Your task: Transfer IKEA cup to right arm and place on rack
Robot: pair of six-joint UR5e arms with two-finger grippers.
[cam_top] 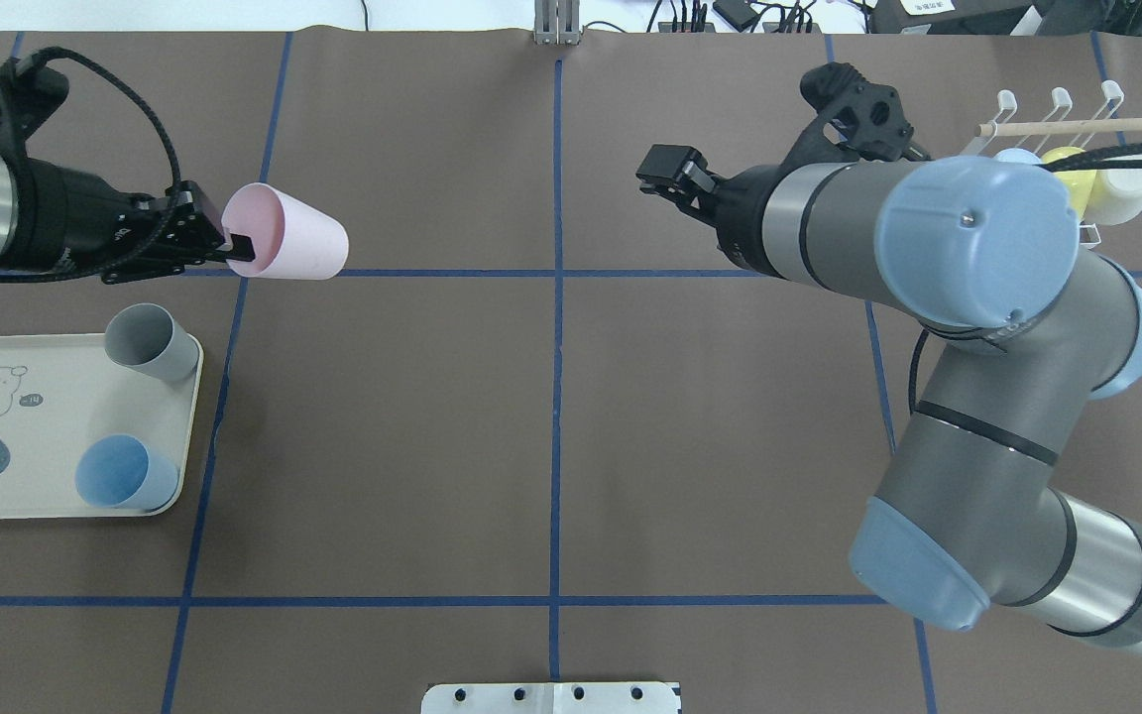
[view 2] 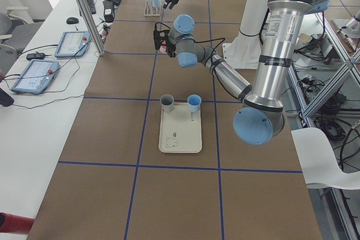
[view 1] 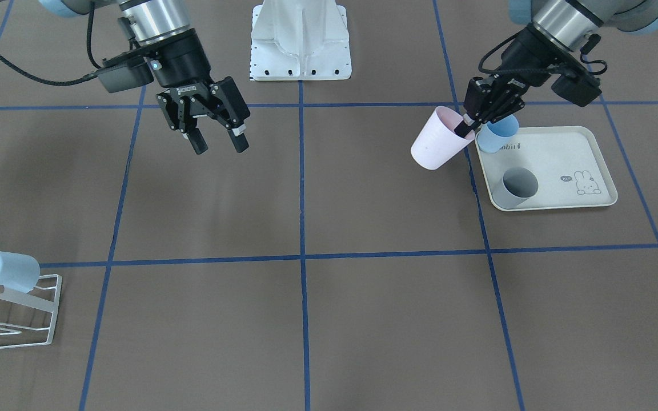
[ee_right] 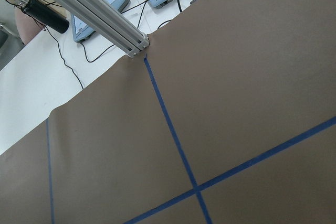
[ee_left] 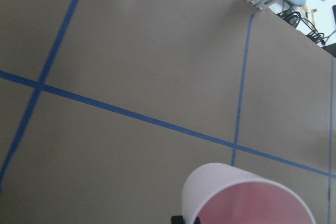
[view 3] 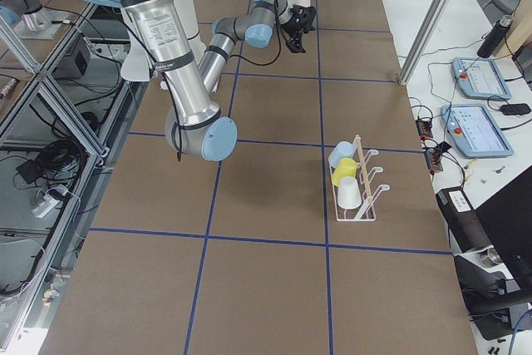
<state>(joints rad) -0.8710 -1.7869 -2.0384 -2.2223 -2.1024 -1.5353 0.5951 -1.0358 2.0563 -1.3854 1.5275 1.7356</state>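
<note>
- Over the worktop (view 1: 386,188), beside the tray (view 1: 563,165), what does the left gripper (view 1: 466,128) hold?
- The pink IKEA cup (view 1: 434,145), clamped at the rim with one finger inside the mouth and one outside. The cup hangs tilted, base toward the worktop's middle, and appears clear of the surface.
- Reason for that hold?
- Judged: a rim pinch leaves the wall and base free for the other arm to take. The right gripper (view 1: 219,144) hovers well apart, fingers spread, nothing between them.
- Destination?
- The rack (view 3: 366,197), at the worktop's right end, well apart from both grippers.
- Do the views agree?
- They complement each other. The front-facing view shows the spread fingers plainly but only part of the rack. In the overhead view those fingers cannot be made out. The right-side and left-side views both show the rack whole, with three cups (view 3: 343,174) already on it: blue, yellow and white. The right wrist view shows bare worktop and tape lines (ee_right: 175,135), no cup.
</note>
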